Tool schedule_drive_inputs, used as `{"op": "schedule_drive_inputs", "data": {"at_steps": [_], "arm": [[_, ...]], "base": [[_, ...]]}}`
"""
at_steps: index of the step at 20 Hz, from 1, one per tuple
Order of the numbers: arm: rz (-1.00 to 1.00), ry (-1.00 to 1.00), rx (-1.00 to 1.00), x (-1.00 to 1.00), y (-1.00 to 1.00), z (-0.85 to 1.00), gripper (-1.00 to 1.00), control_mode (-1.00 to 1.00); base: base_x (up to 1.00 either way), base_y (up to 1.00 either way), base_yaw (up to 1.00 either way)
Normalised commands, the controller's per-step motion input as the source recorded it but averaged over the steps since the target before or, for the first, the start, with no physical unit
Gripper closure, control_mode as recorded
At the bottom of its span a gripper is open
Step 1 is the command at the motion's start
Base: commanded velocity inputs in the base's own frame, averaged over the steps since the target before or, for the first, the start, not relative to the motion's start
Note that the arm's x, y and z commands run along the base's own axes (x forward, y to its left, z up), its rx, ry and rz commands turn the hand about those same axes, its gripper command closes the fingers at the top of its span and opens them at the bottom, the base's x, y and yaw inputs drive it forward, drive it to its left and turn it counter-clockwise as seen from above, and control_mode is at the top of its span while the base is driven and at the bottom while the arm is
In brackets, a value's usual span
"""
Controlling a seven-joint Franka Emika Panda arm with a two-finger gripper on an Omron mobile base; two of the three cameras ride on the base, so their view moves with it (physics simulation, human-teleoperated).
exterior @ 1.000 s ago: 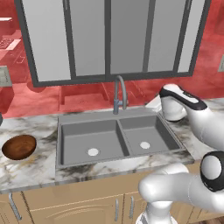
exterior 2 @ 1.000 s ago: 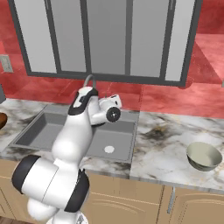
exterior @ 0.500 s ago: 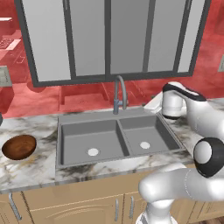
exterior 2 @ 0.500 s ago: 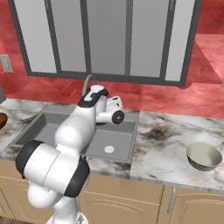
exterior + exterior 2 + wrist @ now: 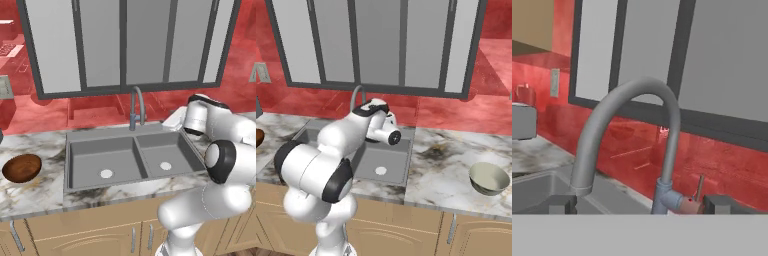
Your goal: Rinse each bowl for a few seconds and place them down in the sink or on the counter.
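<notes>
While the arm reaches over the right end of the sink (image 5: 102, 150), its hand (image 5: 639, 204) stands fully open, the two dark fingertips (image 5: 562, 204) wide apart at the bottom of the hand view, holding nothing and touching nothing. Between those tips, just beyond them, rises the faucet (image 5: 627, 135): a tall grey curved spout whose outlet hangs on the left side of the hand view, with its base and a small reddish side lever (image 5: 698, 192) lower right. The hand is near the faucet but apart from it.

From the left base view the grey double-basin sink sits in the white marble worktop (image 5: 35, 192), a white round drain (image 5: 106, 174) in each basin, both basins bare. The dark reddish-brown bowl (image 5: 21, 168) stands upright on the worktop well to the left of the sink, about midway between the backsplash and the front edge. From the right base view the pale greenish-beige bowl (image 5: 489, 178) stands upright on the worktop well to the right of the sink, near the front edge. Both bowls lie well apart from the hand.

Behind the sink runs a red backsplash (image 5: 446, 112), and above it a dark-framed window with grey panes (image 5: 125, 45).
</notes>
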Motion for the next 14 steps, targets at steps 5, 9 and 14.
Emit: {"op": "schedule_drive_inputs", "data": {"at_steps": [5, 9, 14], "arm": [[0.0, 0.0, 0.0, 0.25, 0.03, 0.0, -1.0, -1.0], [0.0, 0.01, 0.01, 0.26, 0.0, 0.0, -1.0, -1.0], [0.0, 0.03, 0.0, 0.25, 0.02, 0.0, -1.0, -1.0]], "base": [[0.0, 0.0, 0.0], [0.0, 0.0, 0.0], [0.0, 0.0, 0.0]]}}
